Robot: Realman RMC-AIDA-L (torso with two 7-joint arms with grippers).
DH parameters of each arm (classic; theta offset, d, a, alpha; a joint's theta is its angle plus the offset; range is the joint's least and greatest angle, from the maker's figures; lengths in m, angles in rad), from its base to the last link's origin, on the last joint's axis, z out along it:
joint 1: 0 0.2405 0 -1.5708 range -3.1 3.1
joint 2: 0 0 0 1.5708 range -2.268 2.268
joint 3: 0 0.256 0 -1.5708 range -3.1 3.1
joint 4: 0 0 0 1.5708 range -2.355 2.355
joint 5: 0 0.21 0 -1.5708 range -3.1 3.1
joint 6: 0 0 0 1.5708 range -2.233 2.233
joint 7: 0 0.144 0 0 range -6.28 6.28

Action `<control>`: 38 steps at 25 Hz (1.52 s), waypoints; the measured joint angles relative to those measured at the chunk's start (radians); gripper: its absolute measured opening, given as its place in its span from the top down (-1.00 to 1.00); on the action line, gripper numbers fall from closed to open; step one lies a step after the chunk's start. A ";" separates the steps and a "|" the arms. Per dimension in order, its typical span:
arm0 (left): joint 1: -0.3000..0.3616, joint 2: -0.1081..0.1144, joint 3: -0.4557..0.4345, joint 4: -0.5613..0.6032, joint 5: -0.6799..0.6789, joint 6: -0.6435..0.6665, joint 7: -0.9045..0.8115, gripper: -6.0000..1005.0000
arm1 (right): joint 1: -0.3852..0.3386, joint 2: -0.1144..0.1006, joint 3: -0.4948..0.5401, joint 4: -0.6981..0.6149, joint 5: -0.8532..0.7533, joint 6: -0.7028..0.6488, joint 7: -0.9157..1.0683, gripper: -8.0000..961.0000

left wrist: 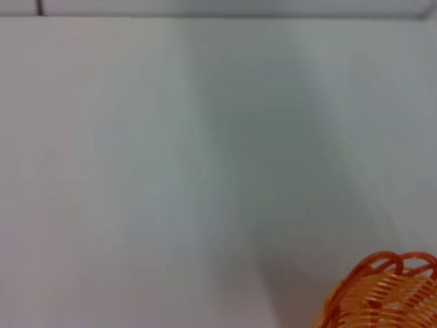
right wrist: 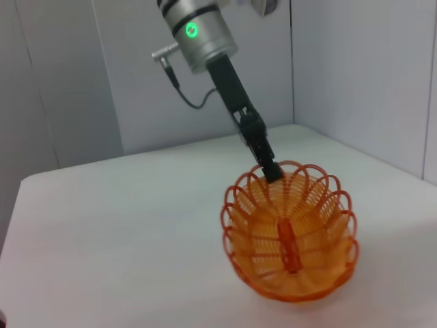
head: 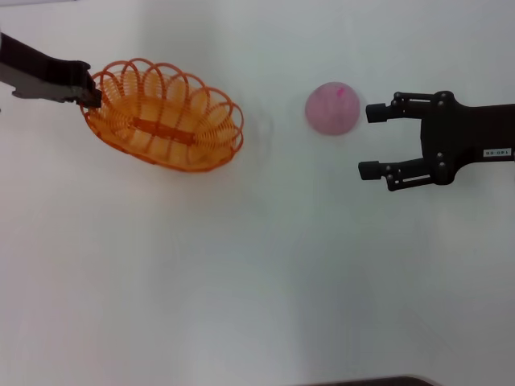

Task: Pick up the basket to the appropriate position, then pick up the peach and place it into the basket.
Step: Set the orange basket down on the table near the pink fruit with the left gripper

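We are in the first part of the task, as far as we can judge. Our left gripper [head: 94, 98] is at the far left rim of the oval orange plastic basket of looped ribs [head: 165, 117], and its jaws look closed on one of the scalloped loops; the right wrist view shows the same, with the thin dark jaws pinching the rim on the side away from that camera. The basket sits on the left part of the white table [head: 257, 281]. We cannot tell surely if it rests fully on the table or is a little lifted or tilted, so we do not say that the placing of the basket is finished.

The round pale-pink peach with a darker pink mark on top [head: 332, 108] lies on the table, well apart from the basket, to its right. It is not inside the basket and nothing holds it.

Our right gripper [head: 372, 141] is just beside the peach, on its right side, with the jaws wide open and pointing toward the fruit. One fingertip is near the peach but not touching it.

So what is left, in our judgement: to settle the basket, to grasp the peach, to carry it over and release it inside the basket.
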State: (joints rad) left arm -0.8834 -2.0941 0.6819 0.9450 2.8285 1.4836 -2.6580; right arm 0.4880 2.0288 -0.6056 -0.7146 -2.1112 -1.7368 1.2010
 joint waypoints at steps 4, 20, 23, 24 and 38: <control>0.042 -0.005 -0.011 -0.007 -0.028 -0.033 -0.052 0.89 | 0.002 0.002 0.006 0.000 0.019 -0.001 -0.005 -0.77; 0.207 -0.069 -0.023 -0.004 -0.184 -0.153 -0.162 0.88 | 0.006 -0.010 0.006 -0.012 0.060 -0.002 -0.009 -0.76; 0.214 -0.068 -0.025 -0.006 -0.192 -0.161 -0.163 0.88 | 0.005 -0.010 0.007 -0.012 0.057 -0.002 -0.009 -0.76; 0.215 -0.068 -0.025 -0.005 -0.193 -0.161 -0.164 0.88 | 0.005 -0.010 0.008 -0.012 0.057 -0.002 -0.009 -0.76; 0.263 -0.069 -0.016 0.048 -0.253 -0.147 -0.161 0.21 | 0.000 -0.010 0.010 -0.013 0.057 0.005 -0.010 -0.75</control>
State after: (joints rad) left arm -0.6204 -2.1632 0.6658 0.9930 2.5754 1.3368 -2.8188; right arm 0.4878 2.0187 -0.5951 -0.7273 -2.0546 -1.7321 1.1907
